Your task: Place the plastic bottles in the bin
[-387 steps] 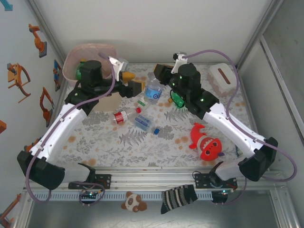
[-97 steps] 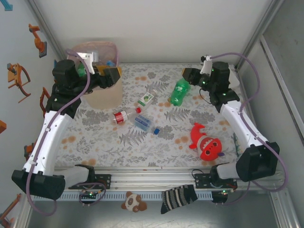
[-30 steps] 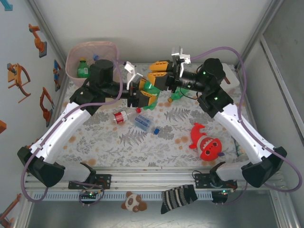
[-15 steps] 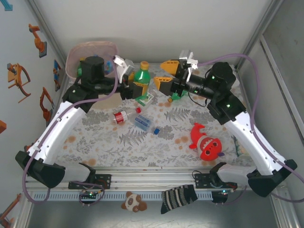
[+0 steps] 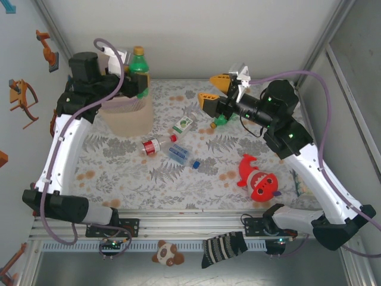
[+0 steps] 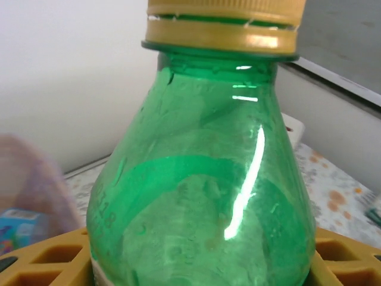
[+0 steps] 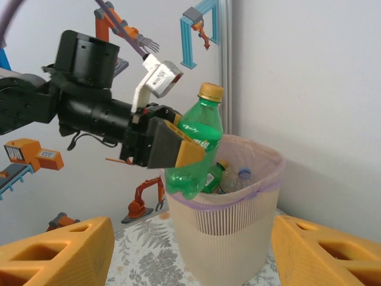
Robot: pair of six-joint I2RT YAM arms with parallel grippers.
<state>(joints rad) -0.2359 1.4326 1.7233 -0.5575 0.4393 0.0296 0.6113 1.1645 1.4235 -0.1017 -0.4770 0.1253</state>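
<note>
Left gripper (image 5: 135, 83) pinches a green bottle (image 7: 201, 134) around its lower body. The bottle is nearly upright, yellow cap on top, with its base right at the rim of the bin (image 5: 128, 119). That bin stands at the far left corner of the table (image 5: 178, 185), and the right wrist view shows more bottles already lying inside its pink liner.

On the patterned cloth to the right of the bin lie three bottles close together: one with a red label (image 5: 153, 145), one with a blue label (image 5: 180, 156), and one with a green and white label (image 5: 184, 123).

Further right, the right gripper (image 5: 214, 90) hangs above the table with its orange fingers (image 7: 53, 256) spread apart and nothing between them. Just beneath it lies another green bottle (image 5: 219, 121), partly hidden. A red plush toy (image 5: 260, 180) lies near the right side.
</note>
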